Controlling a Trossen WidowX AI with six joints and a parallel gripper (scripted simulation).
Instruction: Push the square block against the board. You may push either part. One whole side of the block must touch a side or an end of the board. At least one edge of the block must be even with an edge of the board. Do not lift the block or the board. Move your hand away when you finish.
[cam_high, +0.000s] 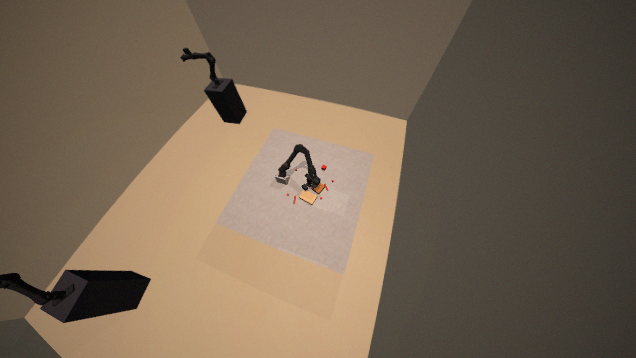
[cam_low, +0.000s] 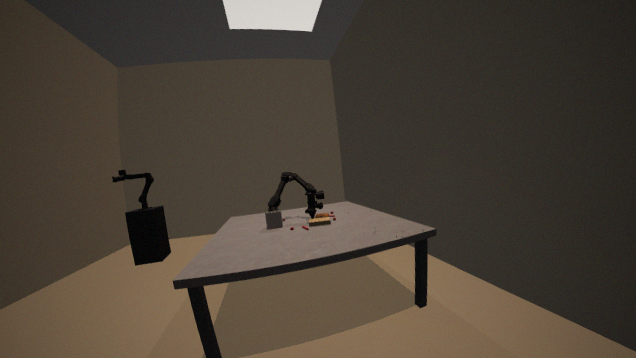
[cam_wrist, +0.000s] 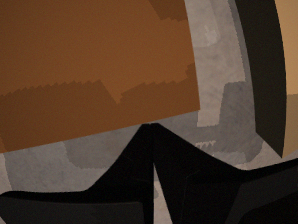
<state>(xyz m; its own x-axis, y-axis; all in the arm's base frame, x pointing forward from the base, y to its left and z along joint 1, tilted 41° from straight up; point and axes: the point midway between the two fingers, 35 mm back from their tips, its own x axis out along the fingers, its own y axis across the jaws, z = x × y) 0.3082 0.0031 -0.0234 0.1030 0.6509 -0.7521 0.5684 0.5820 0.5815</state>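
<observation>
An orange-brown flat piece (cam_high: 320, 189) (cam_low: 323, 215) (cam_wrist: 90, 50) and a light tan piece (cam_high: 308, 198) (cam_low: 320, 221) (cam_wrist: 292, 50) with dark sides lie side by side on the table. I cannot tell for certain which is the block and which the board. A strip of grey table shows between them in the wrist view, so they are apart there. My gripper (cam_low: 312, 216) (cam_wrist: 149, 131) is shut and empty. Its tips are low, at the orange-brown piece's near edge by the corner towards the tan piece. Whether they touch it is unclear. The arm partly hides that piece in the top view.
A red cube (cam_high: 324, 167) lies beyond the pieces. A red stick (cam_high: 294, 199) (cam_low: 305, 228) lies beside the tan piece and another red stick (cam_high: 326, 187) by the orange-brown one. Several small red bits surround them. My arm's base stands on the grey table (cam_high: 260, 220) (cam_low: 240, 250).
</observation>
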